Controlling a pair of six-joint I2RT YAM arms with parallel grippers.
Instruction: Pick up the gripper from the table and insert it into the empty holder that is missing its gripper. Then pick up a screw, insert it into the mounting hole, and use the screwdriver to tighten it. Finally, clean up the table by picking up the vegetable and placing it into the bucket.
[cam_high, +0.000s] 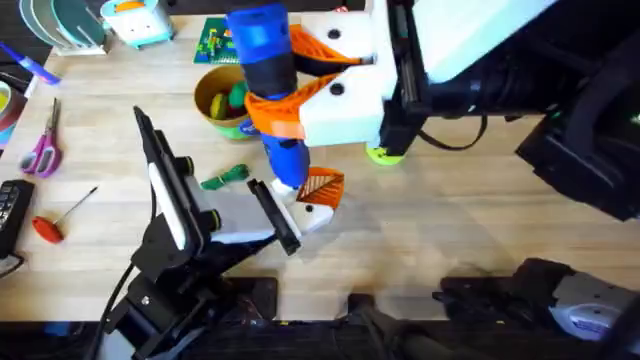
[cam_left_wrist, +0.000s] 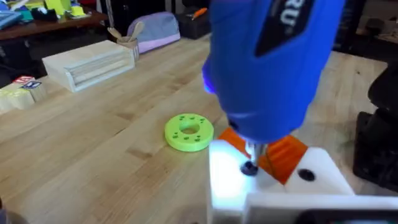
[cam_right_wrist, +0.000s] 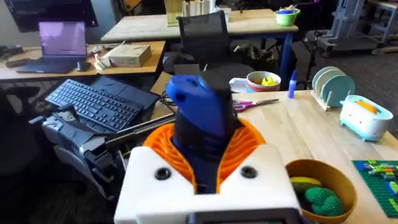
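- My right gripper (cam_high: 290, 90) was clamped on the screwdriver (cam_high: 268, 60), tip on the screw (cam_left_wrist: 249, 168) in the holder (cam_high: 310, 213); that holder was part of my left gripper (cam_high: 270, 222).
- I judged a tilted bit could slip off and strip it.
- The bucket (cam_high: 205, 112) held yellow and dark green pieces; the vegetable (cam_high: 224, 178) lay just beside it.
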